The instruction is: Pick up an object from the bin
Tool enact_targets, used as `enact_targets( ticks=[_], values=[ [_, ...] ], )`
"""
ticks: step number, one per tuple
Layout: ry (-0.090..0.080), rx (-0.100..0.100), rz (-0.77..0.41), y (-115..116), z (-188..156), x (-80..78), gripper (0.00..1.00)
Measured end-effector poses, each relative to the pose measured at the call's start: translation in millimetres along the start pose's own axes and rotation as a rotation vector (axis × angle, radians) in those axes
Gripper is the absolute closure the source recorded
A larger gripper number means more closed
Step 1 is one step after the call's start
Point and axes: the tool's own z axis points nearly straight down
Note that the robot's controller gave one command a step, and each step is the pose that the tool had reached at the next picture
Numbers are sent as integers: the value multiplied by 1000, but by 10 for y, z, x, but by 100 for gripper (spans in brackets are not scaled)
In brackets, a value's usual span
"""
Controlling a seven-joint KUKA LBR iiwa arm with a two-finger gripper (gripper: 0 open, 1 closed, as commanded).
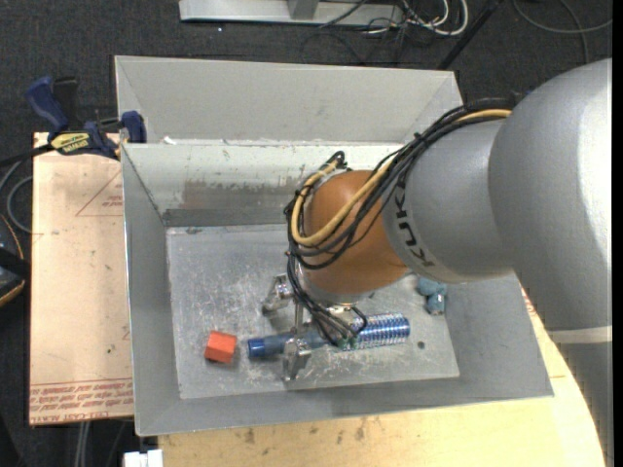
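Risk: orange cube (221, 347) sits just left of the blue cylinder (264, 347) on the bin (146, 261) floor, near the front. Gripper (285, 331), fingers spread, is low at the cylinder's right end. An off-centre close could roll it away. Blue coil (385, 331) on the right might snag.

Bright, even light; faint shadows on bin (146, 261) floor.

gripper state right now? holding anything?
Gripper: open, fingers spread, nothing clamped between them; a small blue cylinder lies right by its lower fingertip.
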Motion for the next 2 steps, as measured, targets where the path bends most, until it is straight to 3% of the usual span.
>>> enact_targets(
  ticks=[1,2],
  values=[
    [-3,0,1,1,-25,-12,100],
    [-3,1,27,112,-1689,-111,100]
  ],
)
